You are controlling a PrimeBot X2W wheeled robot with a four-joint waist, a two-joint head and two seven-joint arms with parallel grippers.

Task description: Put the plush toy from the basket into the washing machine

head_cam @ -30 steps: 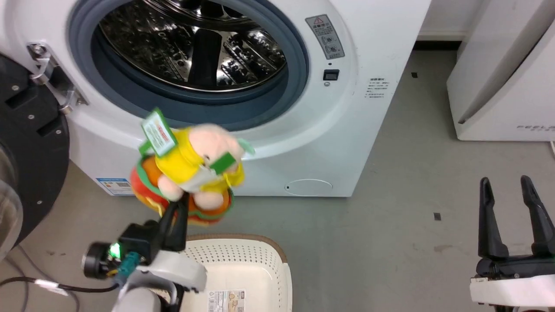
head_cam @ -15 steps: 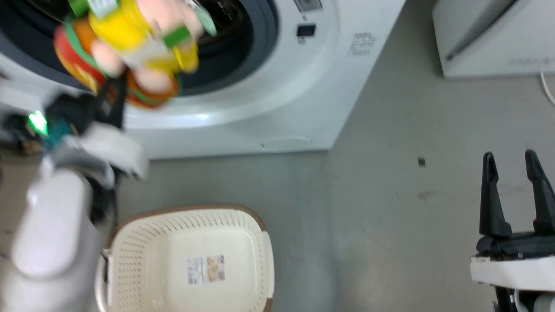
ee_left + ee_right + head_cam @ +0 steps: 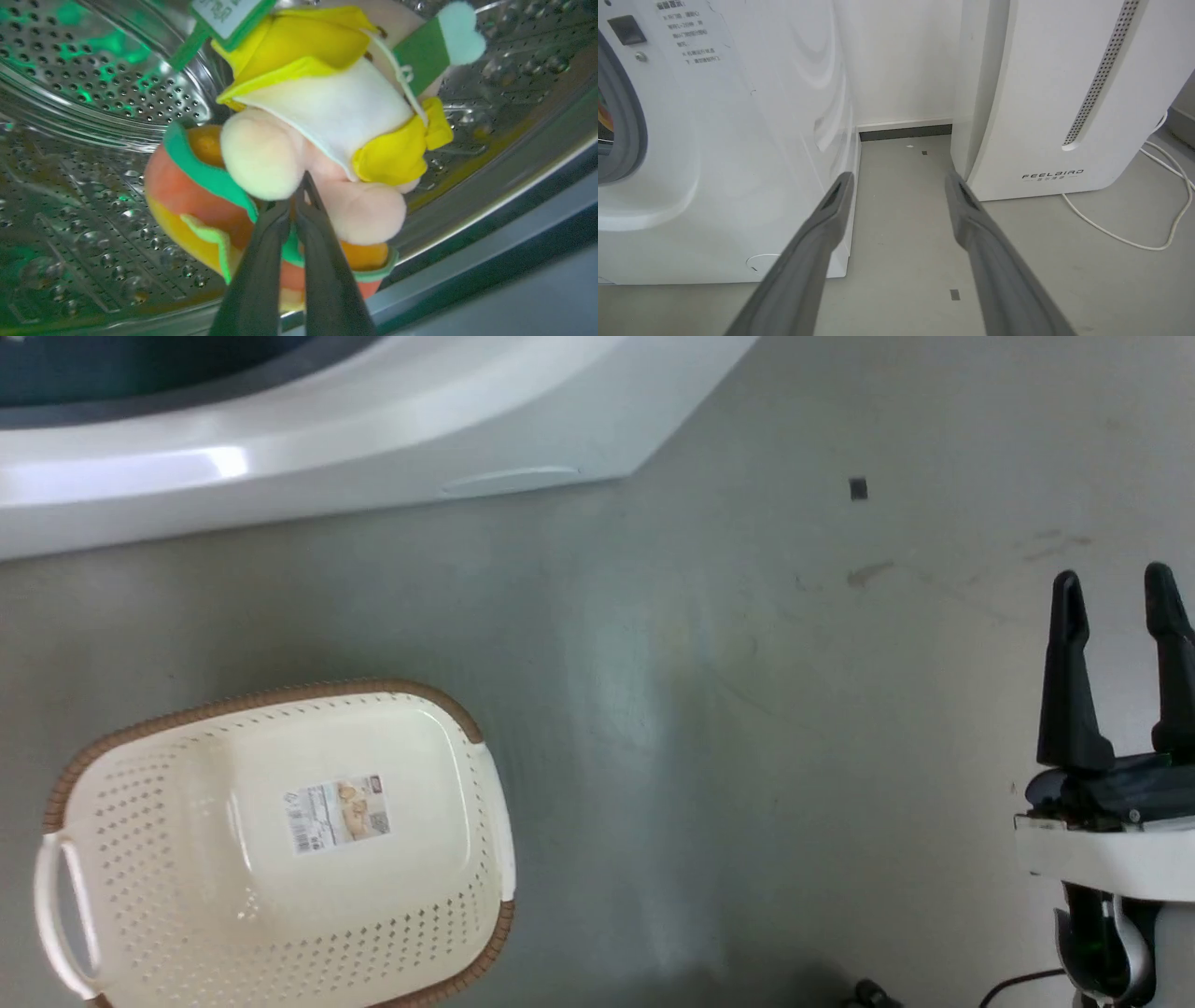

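1 step, release, seemed left: the left pincer [image 3: 300, 184] clamped the plush toy [image 3: 322, 107] inside the washing machine [image 3: 93, 140], clear of the basket [image 3: 280, 694]; the right pincer [image 3: 1113, 581] gaped wide.

Head looks down; wrist cameras face washing machine [image 3: 714, 140]

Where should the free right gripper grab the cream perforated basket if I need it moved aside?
Probably the white side handle of the cream perforated plastic basket, from above, on the side nearest the right gripper. The basket sits upright and empty, so that thin edge is free for the open jaws to straddle; the body looks too wide.
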